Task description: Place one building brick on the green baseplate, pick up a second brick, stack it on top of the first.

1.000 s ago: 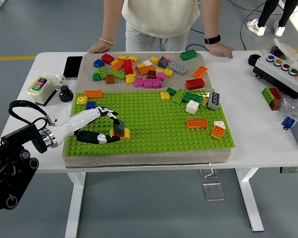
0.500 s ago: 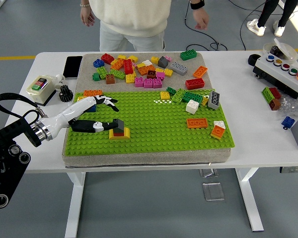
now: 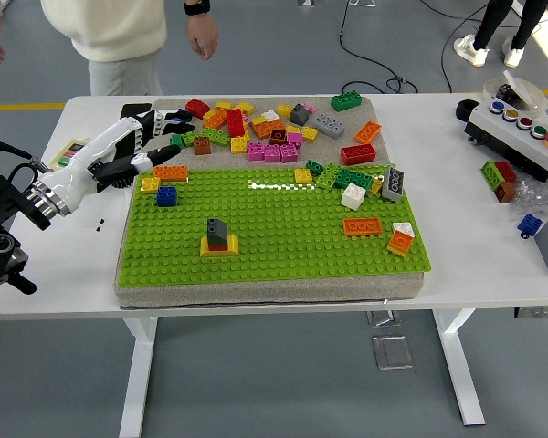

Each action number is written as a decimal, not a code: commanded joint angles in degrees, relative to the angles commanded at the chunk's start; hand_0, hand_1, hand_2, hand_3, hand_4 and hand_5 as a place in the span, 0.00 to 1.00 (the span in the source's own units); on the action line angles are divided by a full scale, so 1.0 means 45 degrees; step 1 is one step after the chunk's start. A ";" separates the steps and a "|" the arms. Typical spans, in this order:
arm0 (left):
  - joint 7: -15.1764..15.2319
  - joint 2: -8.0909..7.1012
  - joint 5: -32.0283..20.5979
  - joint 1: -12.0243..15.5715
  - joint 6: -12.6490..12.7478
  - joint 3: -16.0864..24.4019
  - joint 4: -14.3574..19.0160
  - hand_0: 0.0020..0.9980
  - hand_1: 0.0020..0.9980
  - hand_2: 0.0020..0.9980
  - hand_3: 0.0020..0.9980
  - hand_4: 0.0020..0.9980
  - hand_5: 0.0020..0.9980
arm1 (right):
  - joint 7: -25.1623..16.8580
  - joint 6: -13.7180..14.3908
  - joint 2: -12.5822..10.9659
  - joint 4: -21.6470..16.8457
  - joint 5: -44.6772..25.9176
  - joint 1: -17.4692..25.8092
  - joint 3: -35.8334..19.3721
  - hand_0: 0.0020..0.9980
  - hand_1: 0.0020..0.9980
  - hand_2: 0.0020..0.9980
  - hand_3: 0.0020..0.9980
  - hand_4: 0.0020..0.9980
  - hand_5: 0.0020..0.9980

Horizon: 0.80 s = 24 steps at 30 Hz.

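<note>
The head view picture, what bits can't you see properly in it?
- Small dark brick on the red brick, head view: too small to tell if its studs are pressed in.
- White left hand: covers the black phone and nearby bricks.
- Right arm: outside the frame.
- Standing person: cut off by the top edge.

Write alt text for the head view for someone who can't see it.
A dark grey brick sits stacked on a red brick on top of a yellow brick on the green baseplate. The robot's left hand, open, is near the loose brick pile.
</note>
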<state>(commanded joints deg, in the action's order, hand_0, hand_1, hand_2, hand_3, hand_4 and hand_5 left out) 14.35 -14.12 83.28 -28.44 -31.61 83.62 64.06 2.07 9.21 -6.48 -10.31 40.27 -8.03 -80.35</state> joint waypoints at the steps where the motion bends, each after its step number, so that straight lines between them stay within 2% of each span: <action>1: -0.0308 -0.0057 -0.0579 -0.0132 -0.0283 -0.0026 -0.0225 1.00 0.92 0.91 0.94 1.00 0.82 | 0.0001 0.0017 0.0009 0.0000 -0.0005 -0.0004 0.0016 0.73 0.64 0.69 0.61 0.93 0.48; 5: -0.1201 -0.0183 -0.2731 -0.0412 -0.0933 -0.0127 -0.0834 1.00 0.92 0.91 0.94 1.00 0.82 | 0.0012 0.0073 0.0017 0.0000 -0.0003 -0.0026 0.0021 0.73 0.64 0.69 0.61 0.93 0.48; 8: -0.1560 -0.0242 -0.4164 -0.0494 -0.1147 -0.0131 -0.1059 1.00 0.94 0.92 0.96 1.00 0.84 | 0.0007 0.0113 0.0019 0.0000 -0.0021 -0.0031 -0.0016 0.73 0.64 0.69 0.61 0.93 0.47; 11: -0.1572 -0.0308 -0.5788 -0.0578 -0.1179 -0.0022 -0.1241 1.00 0.94 0.92 0.96 1.00 0.84 | 0.0004 0.0116 0.0039 0.0000 -0.0053 -0.0009 -0.0056 0.73 0.64 0.69 0.61 0.93 0.47; 12: -0.1567 -0.0335 -0.6164 -0.0612 -0.1179 0.0046 -0.1299 1.00 0.94 0.92 0.95 1.00 0.77 | 0.0003 0.0109 0.0048 0.0000 -0.0064 0.0001 -0.0064 0.73 0.64 0.69 0.61 0.93 0.47; 13: -0.1572 -0.0357 -0.6457 -0.0638 -0.1181 0.0100 -0.1344 1.00 0.94 0.92 0.95 1.00 0.77 | 0.0002 0.0104 0.0055 0.0000 -0.0071 0.0007 -0.0071 0.73 0.64 0.69 0.61 0.93 0.47; 17: -0.1510 -0.0510 -0.6654 -0.0719 -0.1158 0.0311 -0.1482 1.00 0.94 0.92 0.95 1.00 0.77 | 0.0010 0.0120 0.0065 0.0000 -0.0083 0.0002 -0.0111 0.73 0.64 0.69 0.61 0.93 0.47; 24: -0.1454 -0.0683 -0.6340 -0.0767 -0.1097 0.0407 -0.1433 1.00 0.95 0.94 0.96 1.00 0.77 | 0.0088 0.0133 0.0077 0.0000 -0.0109 -0.0005 -0.0142 0.73 0.64 0.69 0.61 0.93 0.47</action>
<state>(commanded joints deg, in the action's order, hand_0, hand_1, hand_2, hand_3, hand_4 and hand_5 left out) 7.80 -17.20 54.75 -31.89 -36.55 85.45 57.61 2.47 9.81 -6.13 -10.31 39.78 -8.05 -80.99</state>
